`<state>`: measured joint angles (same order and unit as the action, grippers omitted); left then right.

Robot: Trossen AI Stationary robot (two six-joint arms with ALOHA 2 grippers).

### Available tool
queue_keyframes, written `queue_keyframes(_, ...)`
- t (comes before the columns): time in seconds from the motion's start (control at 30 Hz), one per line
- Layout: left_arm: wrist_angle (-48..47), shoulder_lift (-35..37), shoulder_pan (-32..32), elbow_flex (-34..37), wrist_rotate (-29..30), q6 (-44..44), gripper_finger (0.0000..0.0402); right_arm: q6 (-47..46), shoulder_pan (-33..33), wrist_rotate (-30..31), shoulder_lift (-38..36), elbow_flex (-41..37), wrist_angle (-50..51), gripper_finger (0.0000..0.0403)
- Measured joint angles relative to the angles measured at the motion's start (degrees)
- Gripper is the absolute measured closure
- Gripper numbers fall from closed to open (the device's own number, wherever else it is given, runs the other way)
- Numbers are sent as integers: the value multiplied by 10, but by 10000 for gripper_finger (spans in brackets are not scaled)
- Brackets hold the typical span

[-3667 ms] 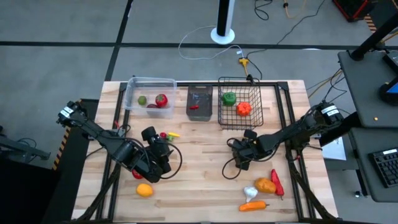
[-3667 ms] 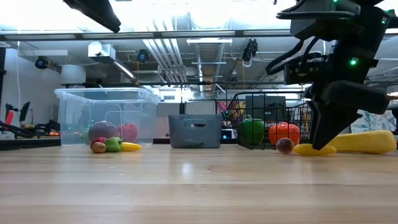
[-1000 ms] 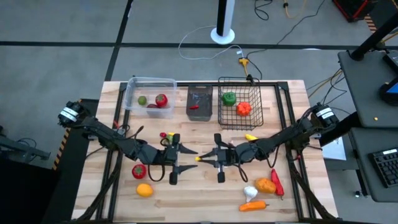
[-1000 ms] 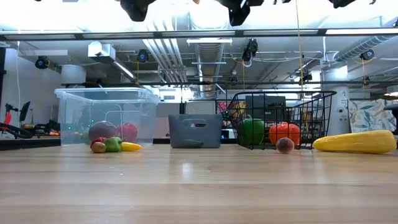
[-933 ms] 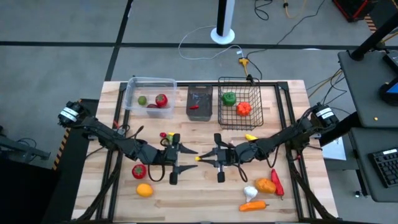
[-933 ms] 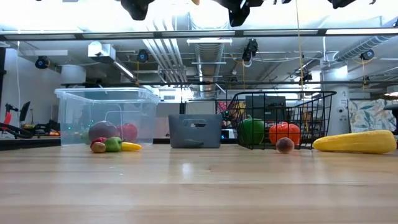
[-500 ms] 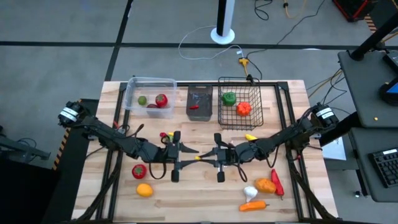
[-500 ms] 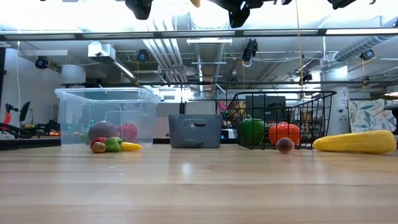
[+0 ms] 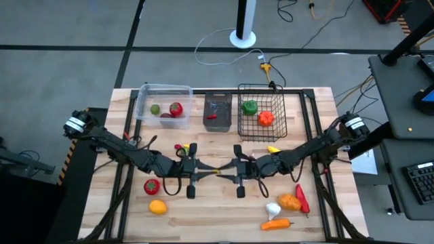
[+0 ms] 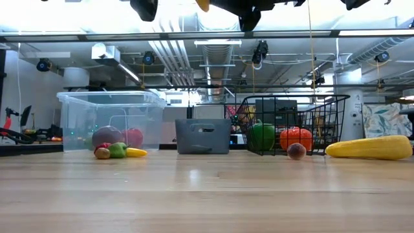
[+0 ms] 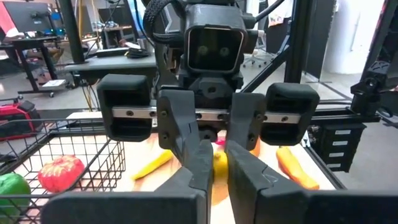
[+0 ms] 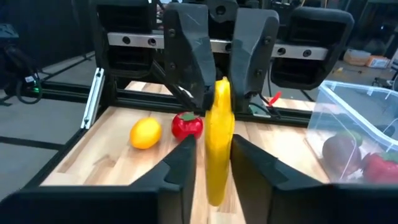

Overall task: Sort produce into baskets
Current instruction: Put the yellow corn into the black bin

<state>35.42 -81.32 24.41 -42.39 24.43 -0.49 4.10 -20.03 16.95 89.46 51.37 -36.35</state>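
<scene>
A handover in mid-air over the middle of the table appears to be the step in hand, and doing it well calls for the receiving side to close squarely on the free end before the giving side lets go, with both wrists kept level so the long piece cannot twist out. The right gripper point(image 12: 208, 163) is opening around a yellow banana point(image 12: 217, 148), which is still upright between its two fingers. Just beyond, nose to nose with it, the left gripper point(image 12: 217, 59) has its fingers either side of the banana's far end; whether they already press on it I cannot tell. In the left wrist view only a small yellow patch of the fruit shows between the right arm's fingers. On the table below lie a red tomato point(image 9: 151, 186) and a lemon point(image 9: 157, 207) on the left arm's side, and a garlic bulb point(image 9: 272, 209), an orange pepper point(image 9: 289, 202), a red chili point(image 9: 301, 198) and a carrot point(image 9: 276, 224) on the right arm's side. Farthest off stand the clear tub point(image 9: 146, 90), the dark bin point(image 9: 218, 99) and the wire basket point(image 9: 279, 108), each already holding some produce.
</scene>
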Motion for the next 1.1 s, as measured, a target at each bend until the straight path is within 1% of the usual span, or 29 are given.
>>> queue_keyframes(0.13,0,0,-3,0,5,5,390,-6,-1,3,-9,0,13,284)
queue_keyframes(0.3,-11,6,-18,0,9,12,391,-39,-1,43,-46,0,84,254)
queue_keyframes(0.37,-34,9,-29,-4,11,12,391,-61,-1,67,-64,0,118,246)
queue_keyframes(0.43,-82,10,-44,-19,29,14,391,-85,-1,92,-81,0,147,240)
queue_keyframes(0.53,-194,10,-85,-60,49,15,392,-119,-1,120,-108,0,189,234)
queue_keyframes(0.6,-272,7,-122,-91,50,15,392,-136,-1,122,-122,0,210,232)
queue_keyframes(0.7,-355,-6,-184,-127,49,24,392,-143,-1,122,-133,0,232,233)
queue_keyframes(0.77,-376,-14,-226,-141,37,40,392,-148,-1,122,-136,0,244,235)
queue_keyframes(0.93,-376,-42,-317,-159,-48,52,393,-148,-1,122,-136,0,257,238)
queue_keyframes(1.1,-391,-78,-363,-180,-64,57,393,-148,-1,122,-133,-1,274,238)
